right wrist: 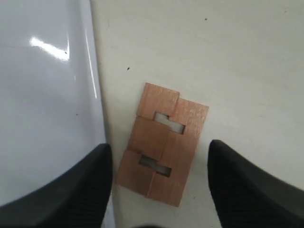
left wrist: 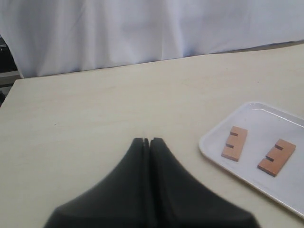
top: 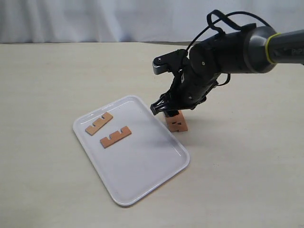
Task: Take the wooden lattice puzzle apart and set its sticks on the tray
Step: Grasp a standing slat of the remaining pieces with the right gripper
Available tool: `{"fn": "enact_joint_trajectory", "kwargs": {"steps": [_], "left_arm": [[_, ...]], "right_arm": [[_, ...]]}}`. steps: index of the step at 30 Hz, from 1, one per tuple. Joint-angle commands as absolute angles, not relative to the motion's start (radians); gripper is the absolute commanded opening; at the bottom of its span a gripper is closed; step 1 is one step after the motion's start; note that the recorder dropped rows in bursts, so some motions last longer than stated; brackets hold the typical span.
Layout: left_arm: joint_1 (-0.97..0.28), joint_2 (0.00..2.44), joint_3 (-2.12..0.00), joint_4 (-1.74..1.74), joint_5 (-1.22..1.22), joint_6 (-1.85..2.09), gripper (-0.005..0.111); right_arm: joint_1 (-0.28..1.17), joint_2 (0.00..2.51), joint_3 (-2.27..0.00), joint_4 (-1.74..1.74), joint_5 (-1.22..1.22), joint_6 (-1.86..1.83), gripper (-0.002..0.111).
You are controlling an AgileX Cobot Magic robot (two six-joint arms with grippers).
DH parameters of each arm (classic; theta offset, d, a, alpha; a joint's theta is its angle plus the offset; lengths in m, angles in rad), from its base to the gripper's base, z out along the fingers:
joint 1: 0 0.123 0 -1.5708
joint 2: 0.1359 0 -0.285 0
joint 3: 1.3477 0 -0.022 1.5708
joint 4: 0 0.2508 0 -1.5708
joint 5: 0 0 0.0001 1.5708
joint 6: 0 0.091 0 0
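Two reddish-brown sticks [top: 99, 123] [top: 115, 136] lie on the white tray [top: 142, 180]; the left wrist view shows them too [left wrist: 234, 143] [left wrist: 277, 156]. The rest of the puzzle [right wrist: 162, 144] is a block of interlocked sticks, lying on the table just beside the tray's rim [right wrist: 95, 90]. In the exterior view it [top: 177, 122] sits right of the tray. My right gripper [right wrist: 160, 164] hovers over it, open, one finger on each side, not touching. My left gripper [left wrist: 149, 140] is shut on nothing, off to the left of the tray.
The beige table [top: 247, 156] runs to a white curtain [top: 95, 19] at the back. The right arm [top: 237, 47] reaches in from the upper right, over the table behind the tray.
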State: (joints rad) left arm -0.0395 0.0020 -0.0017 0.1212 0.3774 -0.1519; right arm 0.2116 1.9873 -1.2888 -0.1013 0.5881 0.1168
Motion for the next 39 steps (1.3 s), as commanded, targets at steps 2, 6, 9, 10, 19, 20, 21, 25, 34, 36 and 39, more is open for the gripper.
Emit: {"fn": "enact_joint_trajectory", "kwargs": {"steps": [2, 6, 9, 10, 19, 20, 21, 25, 34, 36, 39], "left_arm": [[-0.048, 0.0, 0.0, 0.121, 0.36, -0.151, 0.0], [-0.048, 0.0, 0.0, 0.121, 0.36, -0.151, 0.0], [-0.048, 0.0, 0.0, 0.121, 0.36, -0.151, 0.0], [-0.048, 0.0, 0.0, 0.121, 0.36, -0.151, 0.0], [-0.048, 0.0, 0.0, 0.121, 0.36, -0.151, 0.0], [-0.048, 0.0, 0.0, 0.121, 0.36, -0.151, 0.0], [-0.048, 0.0, 0.0, 0.121, 0.36, -0.151, 0.0], [-0.048, 0.0, 0.0, 0.121, 0.36, -0.151, 0.0], [-0.048, 0.0, 0.0, 0.121, 0.36, -0.151, 0.0], [-0.048, 0.0, 0.0, 0.121, 0.36, -0.151, 0.0], [-0.048, 0.0, 0.0, 0.121, 0.36, -0.151, 0.0]], "right_arm": [[0.211, 2.018, -1.291, -0.086, 0.57, 0.147, 0.056], [0.211, 2.042, -1.291, -0.086, 0.512, 0.182, 0.056], [0.211, 2.046, -1.291, -0.086, 0.472, 0.233, 0.056], [0.211, 2.046, -1.291, -0.086, 0.463, 0.242, 0.056], [0.211, 2.046, -1.291, -0.15, 0.427, 0.311, 0.056], [0.211, 2.046, -1.291, -0.15, 0.427, 0.311, 0.056], [0.211, 2.046, -1.291, -0.15, 0.424, 0.311, 0.056], [0.211, 2.047, -1.291, -0.15, 0.415, 0.323, 0.056], [0.211, 2.104, -1.291, -0.168, 0.407, 0.341, 0.056], [0.211, 2.114, -1.291, -0.171, 0.402, 0.341, 0.056], [0.211, 2.122, -1.291, -0.176, 0.397, 0.341, 0.049]]}}
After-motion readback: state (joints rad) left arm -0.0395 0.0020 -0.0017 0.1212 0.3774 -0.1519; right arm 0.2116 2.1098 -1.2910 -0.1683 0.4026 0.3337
